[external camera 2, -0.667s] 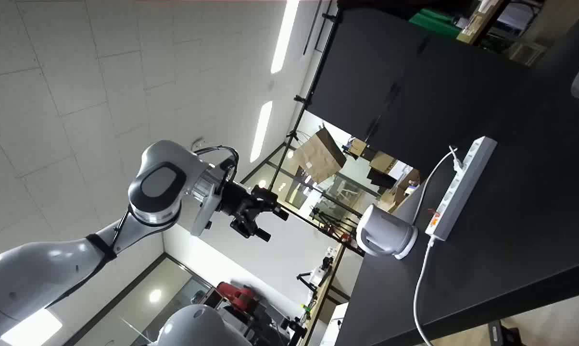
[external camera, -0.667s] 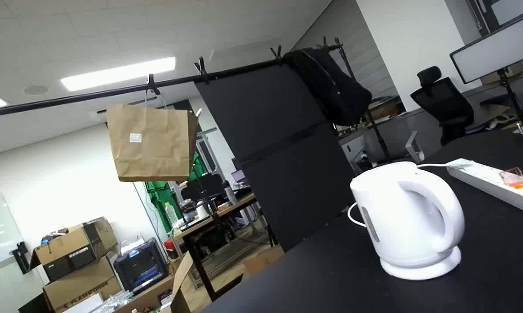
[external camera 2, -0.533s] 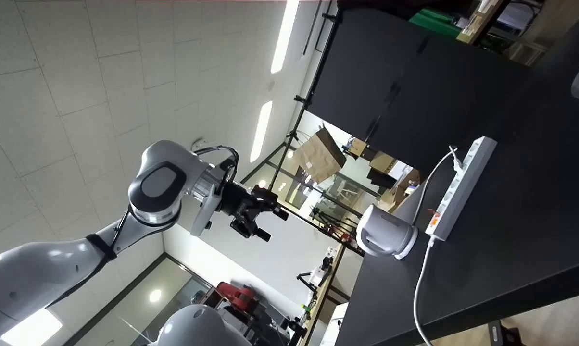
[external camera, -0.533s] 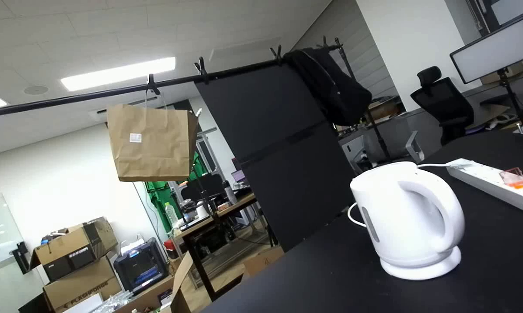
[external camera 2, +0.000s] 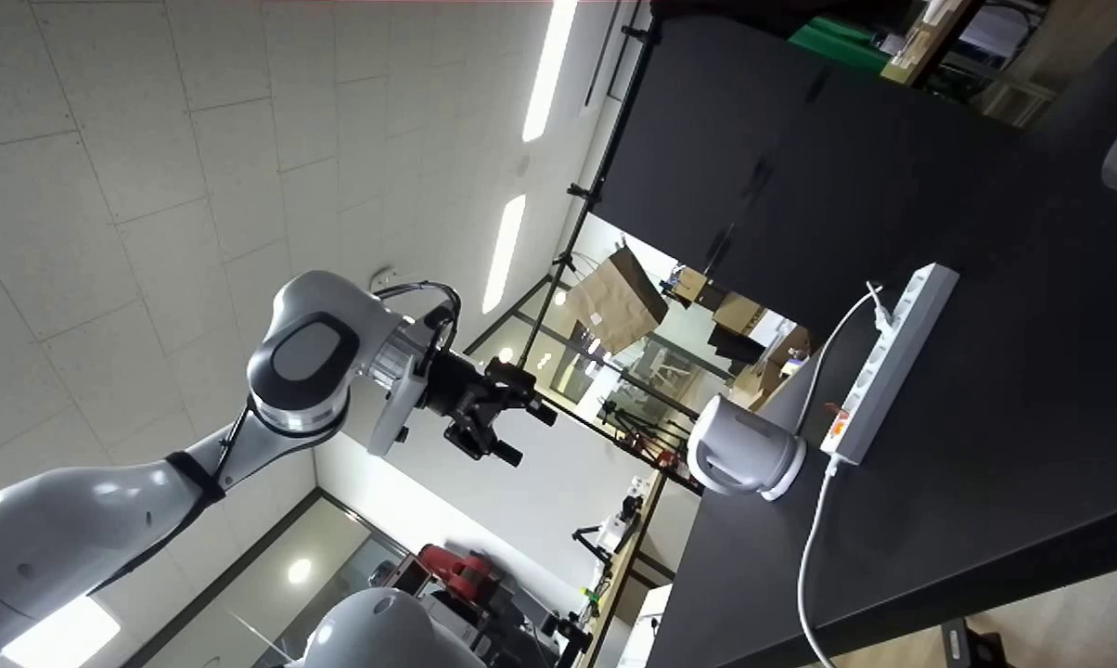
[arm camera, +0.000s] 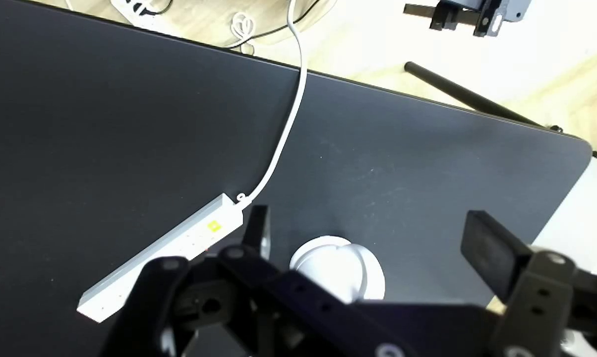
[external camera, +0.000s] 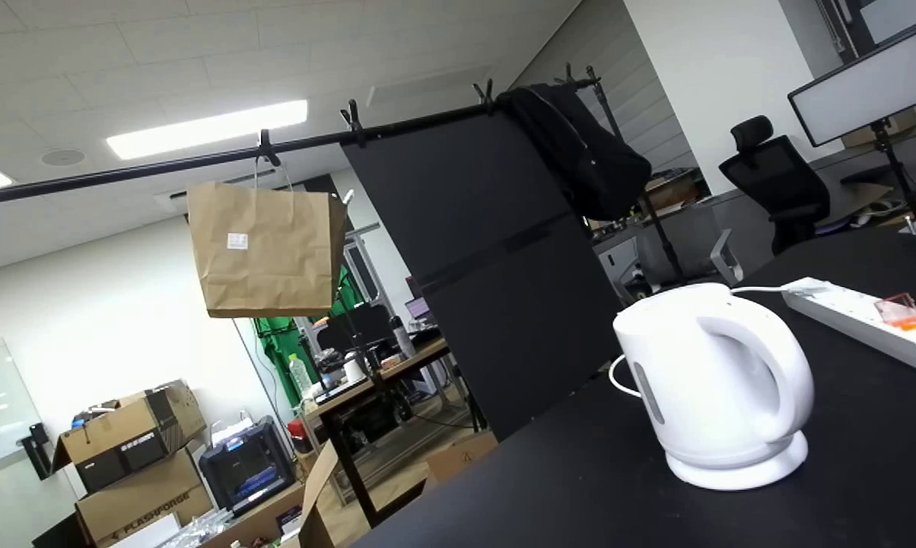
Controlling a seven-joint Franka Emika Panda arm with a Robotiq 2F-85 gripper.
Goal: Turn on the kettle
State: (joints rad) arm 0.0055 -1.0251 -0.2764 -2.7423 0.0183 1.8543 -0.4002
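Note:
The white kettle point(external camera: 701, 380) stands upright on the black table in both exterior views, also here point(external camera 2: 739, 445), with its loop handle on one side. In the wrist view the kettle point(arm camera: 330, 270) is seen from above, partly hidden behind the gripper's dark body. My gripper point(external camera 2: 525, 432) hangs in the air well apart from the kettle, jaws spread and empty. In the wrist view the gripper's fingers point(arm camera: 370, 233) are wide apart with the table showing between them. The kettle's switch cannot be made out.
A flat white power strip point(external camera 2: 892, 362) lies on the table point(external camera 2: 1004, 417) beside the kettle, with an orange switch and a plug in it. Its white cord point(arm camera: 303, 74) runs over the table edge. A thin white kettle cord point(external camera 2: 823, 353) leads to the strip.

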